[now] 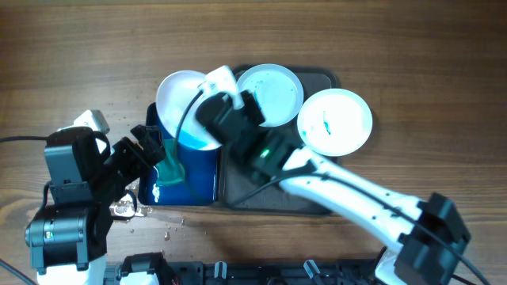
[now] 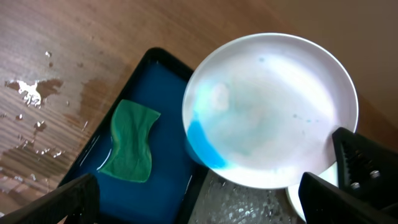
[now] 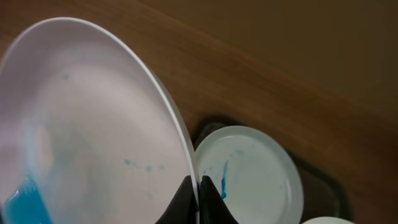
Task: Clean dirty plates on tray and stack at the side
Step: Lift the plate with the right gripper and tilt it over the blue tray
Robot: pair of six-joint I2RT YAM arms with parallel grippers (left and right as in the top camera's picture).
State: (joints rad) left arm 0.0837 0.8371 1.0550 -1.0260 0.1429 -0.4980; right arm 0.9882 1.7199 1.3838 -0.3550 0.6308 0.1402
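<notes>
The held plate (image 3: 93, 137) fills frame left, its rim pinched in my right end effector (image 3: 199, 186), blue liquid pooled at its low edge. A green sponge (image 2: 130, 142) lies in the blue tray (image 2: 165, 81). My left end effector (image 2: 205, 196) gapes wide, empty. A second plate (image 1: 269, 93) sits in the dark tray (image 1: 323, 77), and a third plate (image 1: 335, 120) overlaps its right rim.

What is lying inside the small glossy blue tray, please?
A green wavy-edged sponge lies in the blue tray, which looks wet. The tilted white round plate, held in the right gripper, covers one end of the tray, so that part is hidden.
</notes>
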